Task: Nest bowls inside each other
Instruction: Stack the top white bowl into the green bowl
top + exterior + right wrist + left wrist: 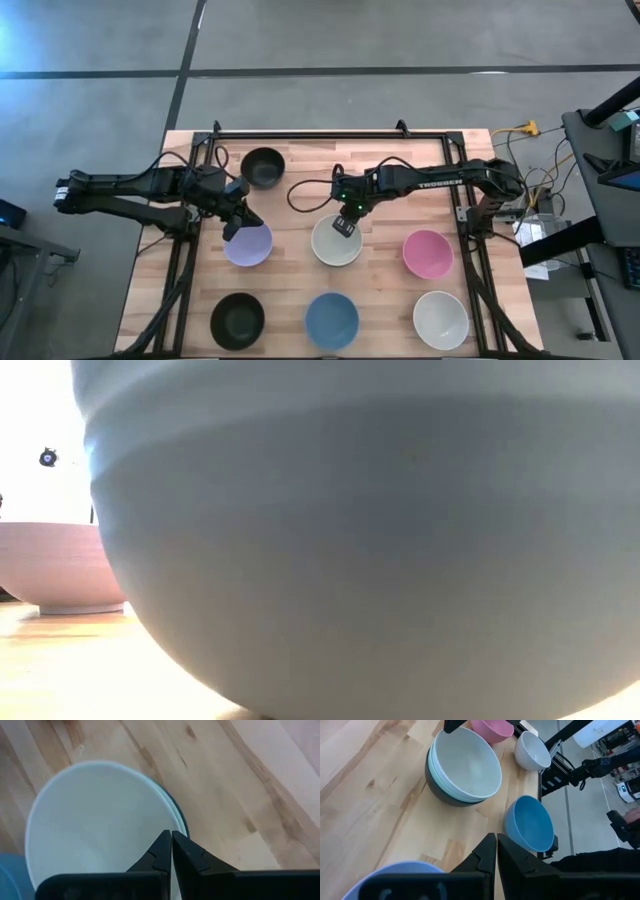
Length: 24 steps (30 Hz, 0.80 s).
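Note:
In the high view, a stack of bowls [336, 241] stands mid-table. The left wrist view shows it as a white bowl in a pale green one in a black one [465, 767]. A lavender bowl [250, 246] sits to its left and a pink bowl [427, 253] to its right. A black bowl [262, 166] stands near the far edge. Black [237, 320], blue [331, 320] and white [440, 320] bowls line the near edge. My left gripper [496, 851] is shut above the lavender bowl's far rim [395, 872]. My right gripper [171, 837] is shut over the stack's far rim. My right gripper's shut fingertips come from above, pointing down, at the far rim of the top white bowl [167, 817]. I cannot tell whether they touch it. The stack stands on the table.
The near white bowl [380, 540] fills the low view, with the pink bowl [60, 565] beside it. Black frame rails run along the table's left, right and far edges [330, 135]. Bare wood [300, 195] lies between the far black bowl and the middle row.

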Available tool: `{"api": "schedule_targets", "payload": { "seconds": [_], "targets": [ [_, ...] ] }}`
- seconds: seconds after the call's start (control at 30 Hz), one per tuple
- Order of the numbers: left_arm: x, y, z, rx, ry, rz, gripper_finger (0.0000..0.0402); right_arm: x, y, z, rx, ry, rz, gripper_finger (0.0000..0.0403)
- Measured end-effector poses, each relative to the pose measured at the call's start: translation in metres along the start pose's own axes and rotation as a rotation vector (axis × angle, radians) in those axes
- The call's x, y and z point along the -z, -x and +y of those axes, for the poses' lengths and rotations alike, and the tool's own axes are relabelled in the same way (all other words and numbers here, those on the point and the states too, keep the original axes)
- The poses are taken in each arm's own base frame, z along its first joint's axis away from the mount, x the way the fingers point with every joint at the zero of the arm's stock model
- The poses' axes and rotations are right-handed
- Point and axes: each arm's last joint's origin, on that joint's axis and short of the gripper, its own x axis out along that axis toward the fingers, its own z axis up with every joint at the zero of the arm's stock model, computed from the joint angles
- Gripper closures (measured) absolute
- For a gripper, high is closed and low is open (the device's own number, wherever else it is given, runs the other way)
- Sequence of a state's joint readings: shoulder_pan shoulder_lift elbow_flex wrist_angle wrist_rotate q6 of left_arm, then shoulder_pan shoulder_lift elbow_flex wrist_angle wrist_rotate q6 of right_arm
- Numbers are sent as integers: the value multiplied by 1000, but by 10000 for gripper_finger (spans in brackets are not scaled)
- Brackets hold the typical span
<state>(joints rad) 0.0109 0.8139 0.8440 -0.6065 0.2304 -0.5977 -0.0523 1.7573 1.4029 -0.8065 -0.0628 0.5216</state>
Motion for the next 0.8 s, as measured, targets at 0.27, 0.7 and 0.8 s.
{"api": "schedule_targets", "payload": {
  "seconds": [0.27, 0.7, 0.8],
  "targets": [
    [0, 0, 0, 0, 2, 0, 402, 0, 0, -3, 10, 9, 5, 394],
    [0, -3, 1, -6, 4, 9, 402, -8, 1, -4, -9, 2, -55, 394],
    [0, -3, 1, -6, 4, 10, 402, -8, 1, -7, 1, -2, -44, 394]
  ]
}}
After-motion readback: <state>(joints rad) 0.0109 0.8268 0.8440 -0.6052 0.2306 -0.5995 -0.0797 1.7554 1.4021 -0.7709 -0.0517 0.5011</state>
